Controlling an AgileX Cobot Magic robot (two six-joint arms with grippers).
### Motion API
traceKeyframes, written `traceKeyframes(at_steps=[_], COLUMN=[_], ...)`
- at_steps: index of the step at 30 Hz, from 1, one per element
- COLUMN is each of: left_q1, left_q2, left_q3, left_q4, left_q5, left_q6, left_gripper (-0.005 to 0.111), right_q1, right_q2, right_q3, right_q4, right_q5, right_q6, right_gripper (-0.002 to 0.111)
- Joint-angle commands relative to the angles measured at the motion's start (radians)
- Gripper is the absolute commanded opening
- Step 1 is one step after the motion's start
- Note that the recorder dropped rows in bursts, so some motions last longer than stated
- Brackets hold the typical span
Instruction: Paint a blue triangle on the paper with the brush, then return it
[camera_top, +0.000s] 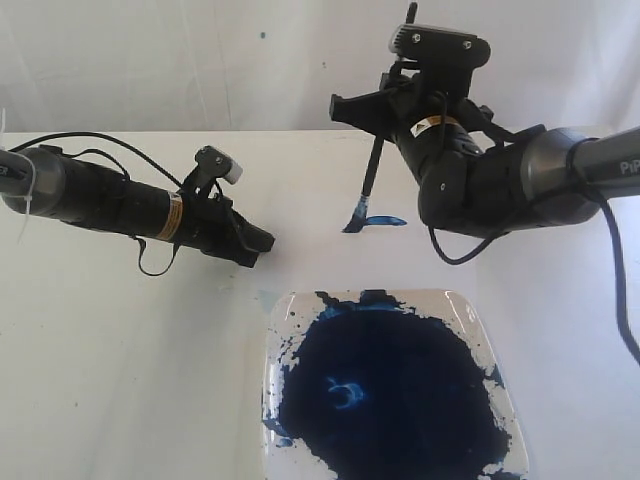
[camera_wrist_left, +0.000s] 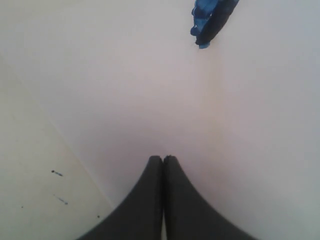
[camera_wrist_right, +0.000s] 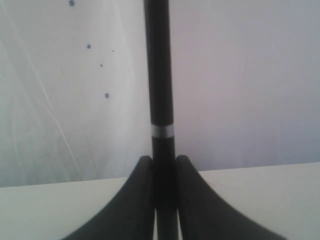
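Note:
My right gripper (camera_top: 385, 105) is shut on the black handle of the brush (camera_top: 372, 165), which stands steeply with its blue tip (camera_top: 353, 224) down on the paper (camera_top: 300, 190). A short blue stroke (camera_top: 386, 220) lies beside the tip; of the blue triangle I see only this mark. In the right wrist view the handle (camera_wrist_right: 159, 75), with its thin silver ring, runs up between the fingers. My left gripper (camera_top: 262, 243) hovers low over the paper (camera_wrist_left: 210, 110), shut and empty, its fingertips (camera_wrist_left: 163, 159) pressed together. The blue-stained tip (camera_wrist_left: 212, 20) shows ahead of it.
A clear square tray (camera_top: 478, 330) holding a large dark blue paint pool (camera_top: 385, 390) sits at the front, between the two arms. Cream tabletop (camera_wrist_left: 30, 165) shows beyond the paper's edge. A white curtain (camera_top: 200, 60) closes the back.

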Motion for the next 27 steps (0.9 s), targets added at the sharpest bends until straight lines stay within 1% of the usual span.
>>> traceKeyframes(at_steps=[1,4,11,19,24,27], left_q1=[-0.006,-0.006,-0.006,-0.006,-0.006,-0.006], left_q2=[0.003,0.003,0.003,0.003,0.003,0.003], left_q3=[0.0,0.0,0.0,0.0,0.0,0.0], left_q4=[0.016,0.016,0.016,0.016,0.016,0.016], left_q5=[0.015,0.015,0.015,0.015,0.015,0.015], left_q6=[-0.002,-0.002,-0.002,0.0,0.0,0.0], left_gripper=[0.0,0.0,0.0,0.0,0.0,0.0], right_q1=[0.001,0.001,0.001,0.001,0.001,0.001], right_q2=[-0.011,-0.026,-0.057,-0.085,-0.104,-0.117], right_q3=[0.001,0.001,0.001,0.001,0.001,0.005], right_q4=[0.132,0.214,0.302,0.544,0.621,0.623], right_q5=[0.024,0.051,0.061,0.061,0.052,0.045], right_q6=[-0.088,-0.146,-0.265,-0.469,-0.559,-0.576], right_gripper=[0.0,0.0,0.0,0.0,0.0,0.0])
